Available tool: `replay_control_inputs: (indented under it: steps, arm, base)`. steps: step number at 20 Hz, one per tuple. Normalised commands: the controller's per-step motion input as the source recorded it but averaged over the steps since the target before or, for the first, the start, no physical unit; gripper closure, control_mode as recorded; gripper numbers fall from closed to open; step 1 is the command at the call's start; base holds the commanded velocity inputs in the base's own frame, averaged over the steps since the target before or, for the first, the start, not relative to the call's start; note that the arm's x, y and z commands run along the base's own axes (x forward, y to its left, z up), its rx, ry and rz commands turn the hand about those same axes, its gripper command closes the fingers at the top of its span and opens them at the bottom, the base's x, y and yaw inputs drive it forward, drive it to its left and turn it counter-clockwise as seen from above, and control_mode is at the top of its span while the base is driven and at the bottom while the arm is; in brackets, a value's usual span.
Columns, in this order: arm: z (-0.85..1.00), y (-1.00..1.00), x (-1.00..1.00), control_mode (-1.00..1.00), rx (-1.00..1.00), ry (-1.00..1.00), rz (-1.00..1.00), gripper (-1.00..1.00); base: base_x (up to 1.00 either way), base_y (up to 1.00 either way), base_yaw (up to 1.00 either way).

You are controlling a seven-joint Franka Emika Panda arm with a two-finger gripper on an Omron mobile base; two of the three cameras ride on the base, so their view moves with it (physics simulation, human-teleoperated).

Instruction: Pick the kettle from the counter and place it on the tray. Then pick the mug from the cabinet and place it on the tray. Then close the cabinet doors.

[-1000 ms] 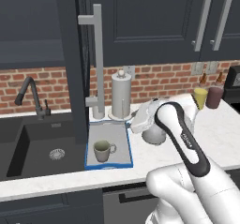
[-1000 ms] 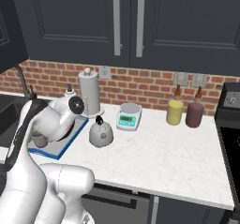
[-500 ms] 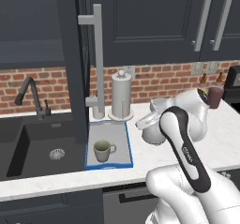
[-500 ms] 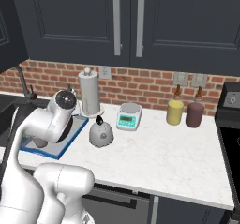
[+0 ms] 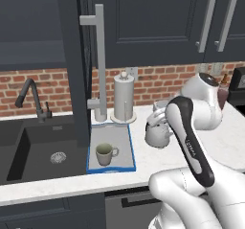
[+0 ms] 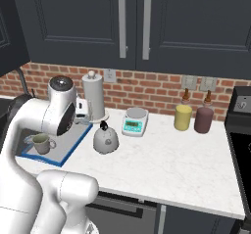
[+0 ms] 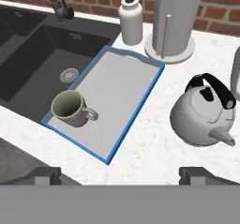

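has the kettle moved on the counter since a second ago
No. The kettle sits at the same spot, between the tray and the scale.

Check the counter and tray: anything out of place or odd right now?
Nothing spilled or tipped. One mismatch: the mug already stands upright on the tray, while the kettle sits upright on the counter beside the tray. A cabinet door hangs open above the tray. The gripper is open.

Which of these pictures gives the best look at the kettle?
The hand view: the kettle shows whole, with handle and spout. The right base view shows it smaller; in the left base view the arm partly hides it.
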Motion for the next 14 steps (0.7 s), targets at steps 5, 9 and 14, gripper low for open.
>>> replay_control_inputs:
  steps: [5, 9, 14]
  arm:
    - [0.01, -0.35, -0.16, -1.0, -0.13, 0.17, -0.11, -1.0]
    - [-0.02, -0.23, -0.1, -1.0, -0.06, 0.01, 0.0, -1.0]
    - [-0.14, -0.12, -0.06, -1.0, 0.0, -0.01, 0.01, -1.0]
  base:
    - [0.0, 0.0, 0.0]
    - [0.0, 0.0, 0.0]
    - [0.0, 0.0, 0.0]
